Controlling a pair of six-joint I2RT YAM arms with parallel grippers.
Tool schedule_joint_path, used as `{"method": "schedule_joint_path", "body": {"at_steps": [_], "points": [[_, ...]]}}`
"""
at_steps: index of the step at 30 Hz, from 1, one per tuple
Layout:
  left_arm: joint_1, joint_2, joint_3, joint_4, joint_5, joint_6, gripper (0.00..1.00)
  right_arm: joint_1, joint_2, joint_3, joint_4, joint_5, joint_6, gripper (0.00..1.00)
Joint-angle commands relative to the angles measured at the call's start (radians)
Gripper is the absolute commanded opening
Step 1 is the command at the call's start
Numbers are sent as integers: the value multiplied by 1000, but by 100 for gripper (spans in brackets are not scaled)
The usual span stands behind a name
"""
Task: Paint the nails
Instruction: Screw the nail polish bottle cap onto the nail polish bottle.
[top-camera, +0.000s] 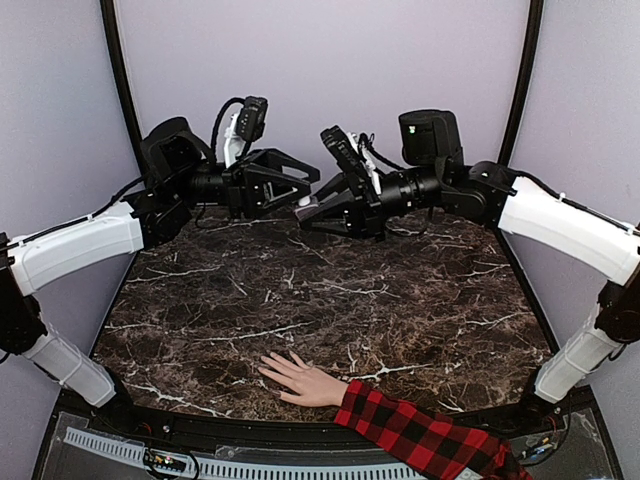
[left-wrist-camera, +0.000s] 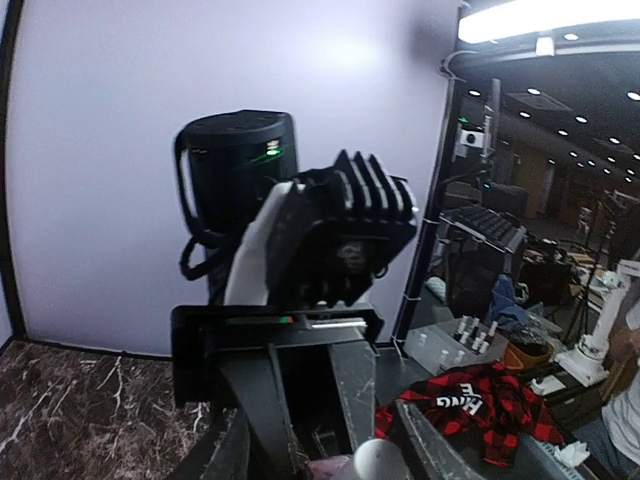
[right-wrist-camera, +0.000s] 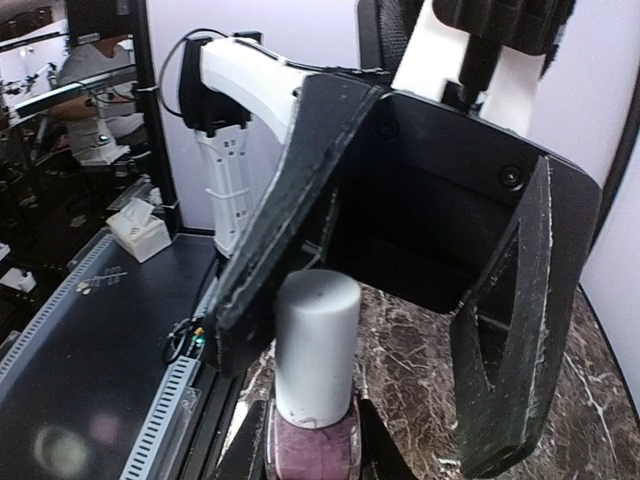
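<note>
A pale hand in a red-and-black plaid sleeve lies palm down at the table's near edge; its nails are too small to make out. High over the back of the table the two grippers meet. My right gripper is shut on a small polish bottle of mauve liquid, its white cap upright. My left gripper is open, its black fingers standing either side of that cap, the far one well apart from it. In the top view, the left gripper and right gripper almost touch.
The dark marbled table lies between the arms and the hand. Black frame posts stand at the back corners. Off the table's near edge, toward the right, lie a plaid garment and a grey tray with several white-capped bottles.
</note>
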Motion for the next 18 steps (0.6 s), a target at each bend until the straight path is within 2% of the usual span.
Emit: {"method": "schedule_joint_path", "body": {"at_steps": [1, 5, 10, 18], "points": [[29, -77, -26, -140, -263, 58, 52, 21, -38, -8, 97, 240, -4, 0], [29, -104, -25, -226, -445, 113, 52, 21, -29, -3, 102, 449, 19, 0], [29, -106, -26, -254, -524, 130, 52, 23, 9, 18, 89, 645, 41, 0], [28, -83, 4, -304, -650, 118, 49, 54, 51, 18, 111, 874, 44, 0]]}}
